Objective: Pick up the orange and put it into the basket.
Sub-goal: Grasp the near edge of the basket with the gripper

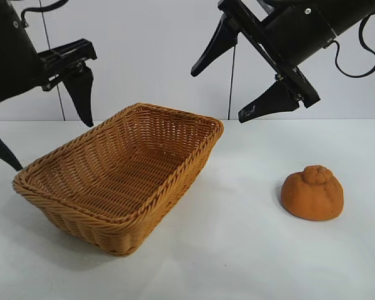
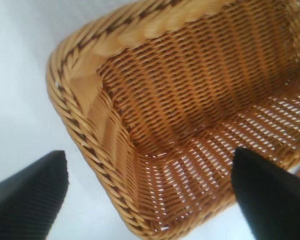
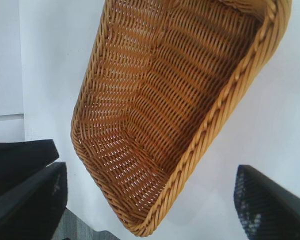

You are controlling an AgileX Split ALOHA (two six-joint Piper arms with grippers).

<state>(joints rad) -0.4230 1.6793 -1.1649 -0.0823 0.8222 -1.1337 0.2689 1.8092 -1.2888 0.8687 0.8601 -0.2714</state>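
Observation:
The orange (image 1: 312, 192), a dull-orange lumpy dome with a knob on top, sits on the white table at the right, well apart from the basket. The woven wicker basket (image 1: 181, 114) stands empty at centre-left. My right gripper (image 1: 217, 95) is open and empty, high above the table between the basket's far corner and the orange. My left gripper (image 1: 53, 147) is open and empty above the basket's left end. The left wrist view shows the basket's corner (image 2: 80, 130) between that gripper's (image 2: 150, 155) fingers. The right wrist view shows the basket (image 3: 230, 100) below my right gripper (image 3: 150, 170). The orange shows partly at the right edge of the left wrist view.
The white table (image 1: 250, 250) spreads around the basket and the orange. A white wall with vertical seams stands behind it.

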